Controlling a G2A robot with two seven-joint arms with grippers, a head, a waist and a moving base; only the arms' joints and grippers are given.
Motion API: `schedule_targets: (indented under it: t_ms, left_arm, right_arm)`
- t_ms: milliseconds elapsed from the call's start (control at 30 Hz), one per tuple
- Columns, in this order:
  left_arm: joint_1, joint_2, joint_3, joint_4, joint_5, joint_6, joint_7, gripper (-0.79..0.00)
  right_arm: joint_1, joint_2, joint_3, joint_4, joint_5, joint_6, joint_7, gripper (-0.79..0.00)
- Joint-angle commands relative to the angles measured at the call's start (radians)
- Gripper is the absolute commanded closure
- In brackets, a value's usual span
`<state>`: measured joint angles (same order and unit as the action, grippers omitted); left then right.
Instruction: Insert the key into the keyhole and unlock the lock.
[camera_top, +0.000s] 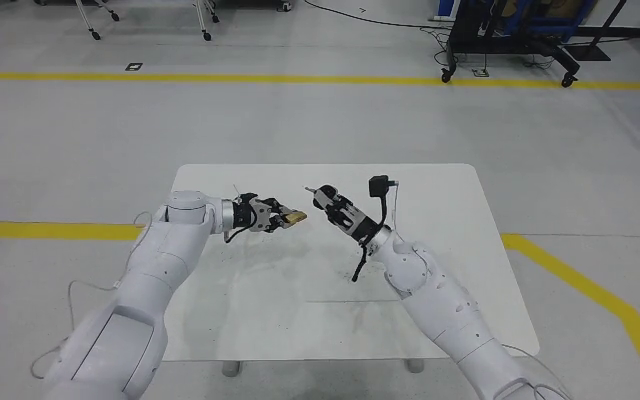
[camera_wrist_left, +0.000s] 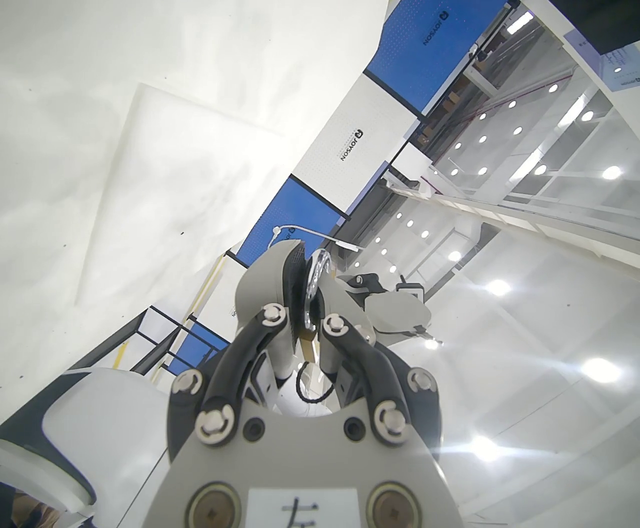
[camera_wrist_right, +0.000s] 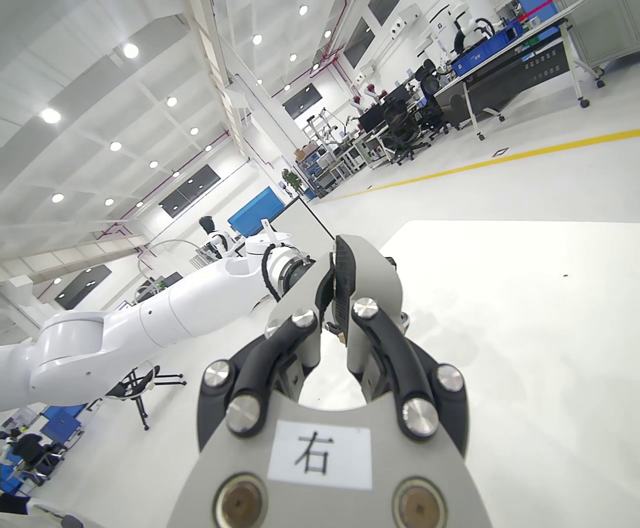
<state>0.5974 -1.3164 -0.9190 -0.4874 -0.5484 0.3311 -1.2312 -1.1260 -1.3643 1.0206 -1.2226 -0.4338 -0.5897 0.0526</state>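
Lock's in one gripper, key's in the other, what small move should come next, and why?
Probably ease the right gripper toward the brass padlock held by the left gripper, lining up the small silver key: in the top view its tip stands apart from the lock, slightly offset.

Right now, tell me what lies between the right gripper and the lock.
Nothing: in the top view only bare white table shows between the right gripper and the brass lock held in the left gripper; they are apart.
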Motion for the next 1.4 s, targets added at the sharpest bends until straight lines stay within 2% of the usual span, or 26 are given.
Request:
schedule_targets:
  t_ms: [0, 233, 300, 400, 500, 567, 600, 767, 933, 1067, 1200, 1367]
  left_arm:
    - [0.001, 0.001, 0.0, -0.001, 0.001, 0.001, 0.0, 0.0]
    - [0.001, 0.001, 0.0, -0.001, 0.001, 0.001, 0.0, 0.0]
    - [0.025, 0.001, -0.003, -0.021, -0.003, 0.006, 0.028, 0.0]
    - [0.042, 0.007, -0.014, -0.039, -0.02, 0.041, -0.005, 0.0]
    - [0.047, 0.017, -0.024, -0.051, -0.012, 0.043, -0.014, 0.0]
    - [0.05, 0.023, -0.025, -0.062, 0.003, 0.043, -0.025, 0.0]
    - [0.052, 0.025, -0.025, -0.068, 0.008, 0.045, -0.035, 0.0]
    - [0.051, 0.034, -0.029, -0.071, 0.021, 0.059, -0.067, 0.0]
    - [0.054, 0.036, -0.03, -0.071, 0.027, 0.054, -0.055, 0.0]
    - [0.06, 0.036, -0.035, -0.065, 0.017, 0.089, -0.029, 0.0]
    - [0.065, 0.035, -0.037, -0.073, 0.006, 0.135, -0.006, 0.0]
    - [0.078, 0.041, -0.042, -0.092, 0.01, 0.142, 0.003, 0.0]
  right_arm:
    - [0.001, 0.0, 0.0, 0.003, 0.003, -0.002, 0.002, 0.0]
    - [0.001, 0.0, 0.0, 0.003, 0.003, -0.002, 0.002, 0.0]
    - [0.004, 0.001, -0.001, -0.011, -0.034, 0.008, 0.003, 0.0]
    - [0.027, 0.014, 0.0, -0.07, -0.309, -0.009, -0.029, 0.0]
    - [0.043, 0.04, 0.008, -0.122, -0.754, -0.031, -0.12, 0.0]
    - [0.048, 0.057, 0.007, -0.146, -0.955, -0.066, -0.136, 0.0]
    - [0.048, 0.066, 0.014, -0.169, -1.064, -0.049, -0.132, 0.0]
    - [-0.018, 0.106, 0.034, -0.303, -1.376, -0.064, -0.111, 0.0]
    - [-0.088, 0.127, 0.051, -0.411, -1.477, -0.076, -0.081, 0.0]
    - [-0.124, 0.131, 0.014, -0.472, -1.557, -0.055, -0.048, 0.0]
    - [-0.135, 0.128, -0.04, -0.508, -1.632, -0.021, -0.006, 0.0]
    - [-0.125, 0.12, -0.083, -0.517, -1.664, 0.012, 0.035, 0.0]
